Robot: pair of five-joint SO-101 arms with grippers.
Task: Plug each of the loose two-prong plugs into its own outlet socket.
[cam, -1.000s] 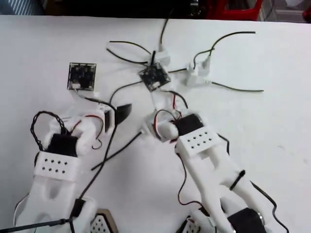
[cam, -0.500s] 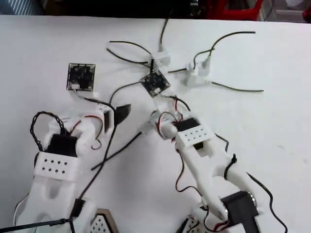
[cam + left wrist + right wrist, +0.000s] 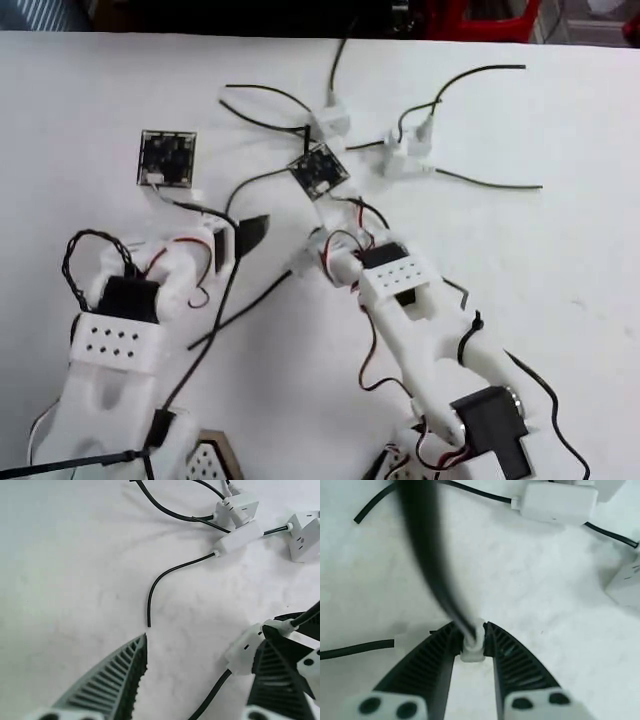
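My right gripper [image 3: 471,630] is shut on a small white two-prong plug [image 3: 472,649] whose black cord [image 3: 427,555] runs away from the jaws. From above, this gripper [image 3: 312,245] sits just below its black square camera board. A second black camera board is to the left. My left gripper [image 3: 202,640] is open over bare table, and another white plug [image 3: 246,648] on a black cord lies beside one finger [image 3: 274,680]. In the high view the left gripper [image 3: 238,230] is below that second board.
Several white plugs and outlet blocks [image 3: 405,155] with black cords lie tangled at the back centre of the white table [image 3: 560,260]. A loose cord end [image 3: 149,624] lies ahead of the left gripper. Wide bare table lies far left and right.
The right arm has flexed slightly. The black camera board on its gripper moved slightly toward the arms and turned. The left arm has not moved.
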